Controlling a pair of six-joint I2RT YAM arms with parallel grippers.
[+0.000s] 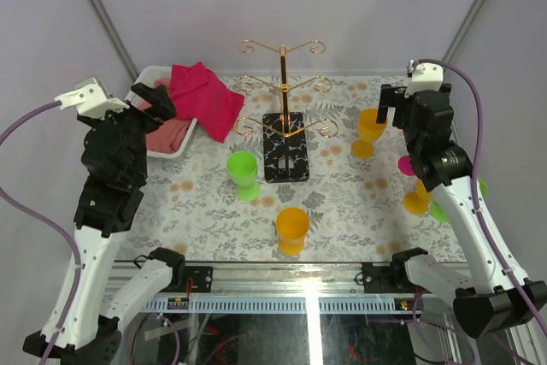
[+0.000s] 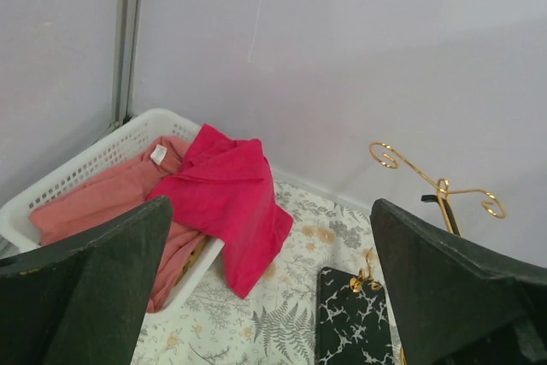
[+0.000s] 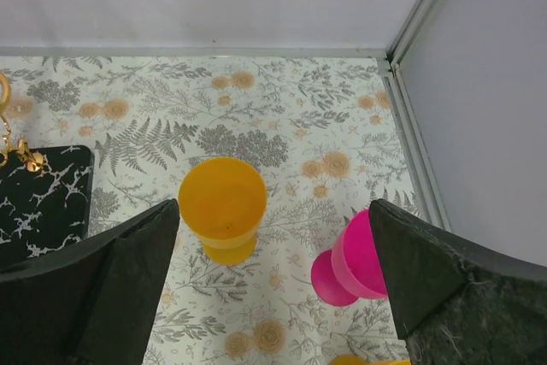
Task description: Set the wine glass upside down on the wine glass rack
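Observation:
The wine glass rack [image 1: 283, 96] is thin gold wire with curl-ended arms, on a black marbled base [image 1: 285, 158] at the table's middle back. Several coloured plastic wine glasses stand upright: a green one [image 1: 244, 174], an orange one [image 1: 292, 230] and another orange one [image 1: 371, 132]. A pink one [image 1: 405, 164] stands upright by the right arm. My left gripper [image 1: 158, 102] hangs open over the basket, nothing between its fingers [image 2: 85, 297]. My right gripper [image 1: 391, 107] is open above the orange glass [image 3: 222, 207] and the pink glass [image 3: 355, 258]. The rack's top curls [image 2: 440, 185] show in the left wrist view.
A white basket [image 1: 171, 153] at the back left holds salmon cloth, with a magenta cloth [image 1: 205, 96] draped over its rim. More glasses, orange [image 1: 417, 198] and green [image 1: 440, 211], sit partly hidden behind the right arm. Grey walls enclose the floral-patterned table.

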